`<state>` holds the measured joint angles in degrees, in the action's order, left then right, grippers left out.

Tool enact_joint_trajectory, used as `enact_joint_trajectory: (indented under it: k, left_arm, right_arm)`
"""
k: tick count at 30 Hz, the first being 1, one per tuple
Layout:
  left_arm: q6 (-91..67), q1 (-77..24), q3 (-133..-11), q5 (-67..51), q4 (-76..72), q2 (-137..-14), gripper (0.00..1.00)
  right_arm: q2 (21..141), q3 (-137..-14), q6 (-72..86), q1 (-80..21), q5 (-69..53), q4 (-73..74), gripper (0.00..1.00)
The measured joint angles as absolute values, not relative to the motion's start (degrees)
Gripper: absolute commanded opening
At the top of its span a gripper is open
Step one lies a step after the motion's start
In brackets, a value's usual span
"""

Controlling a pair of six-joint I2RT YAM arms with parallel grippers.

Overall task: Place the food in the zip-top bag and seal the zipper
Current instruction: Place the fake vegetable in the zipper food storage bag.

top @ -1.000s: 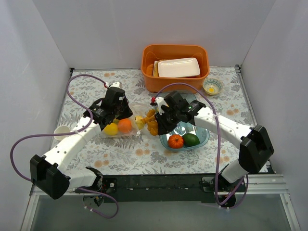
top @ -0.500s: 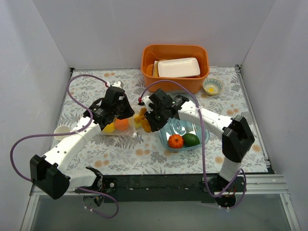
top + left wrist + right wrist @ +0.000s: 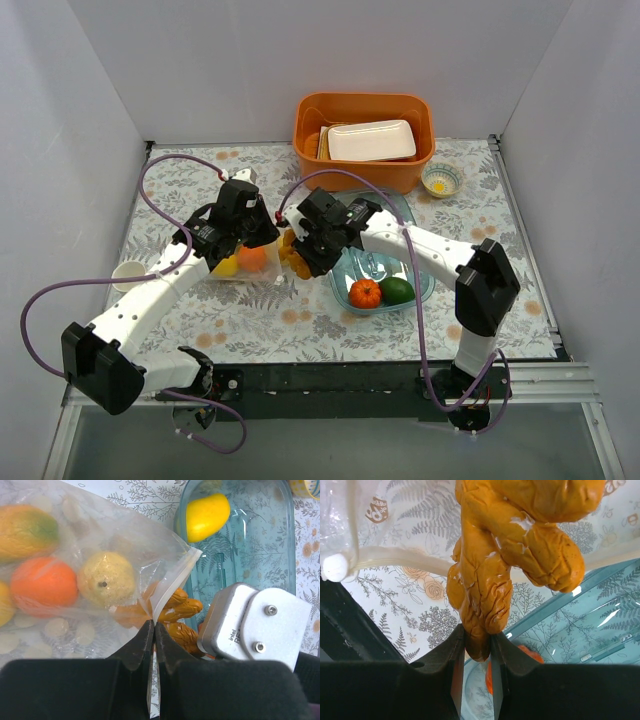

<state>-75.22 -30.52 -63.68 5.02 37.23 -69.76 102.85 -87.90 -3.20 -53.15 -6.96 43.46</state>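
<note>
top cam | left gripper (image 3: pixel 262 238) at right edge of zip-top bag (image 3: pixel 240 272), 1 yellow fruit (image 3: pixel 229 266) + 1 orange fruit (image 3: pixel 252 258) inside | right gripper (image 3: pixel 297 258) holds lumpy orange food (image 3: pixel 290 250) just beside bag mouth | blue dish (image 3: pixel 420 280): pumpkin (image 3: pixel 365 293), green fruit (image 3: pixel 397 290) | orange bin (image 3: pixel 410 168) with white tray (image 3: pixel 371 140) at back

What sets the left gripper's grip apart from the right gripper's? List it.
The left gripper pinches the thin mouth edge of the zip-top bag; the right gripper clamps a knobbly orange food piece. The left gripper's jaws meet almost flat; the right gripper's stand parted around the food. Both are holding something.
</note>
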Motion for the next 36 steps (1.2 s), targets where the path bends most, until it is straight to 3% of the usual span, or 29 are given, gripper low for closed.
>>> enact_joint_trajectory:
  k: [17,26,36]
  left_arm:
    - [-74.56,-29.61,-63.66,3.79,36.71,-69.17,0.0]
    - [-74.81,-29.82,-63.33,3.55,35.97,-67.68,0.0]
    - [-75.4,-30.13,-63.33,3.53,35.86,-67.55,0.0]
  right_arm:
    - [107.53,-94.96,-1.54,-53.25,-8.36,41.41,0.15]
    - [106.1,-86.41,7.25,-51.62,-19.53,26.72,0.17]
    - [102.21,-78.06,19.86,-50.46,-18.02,14.09,0.2]
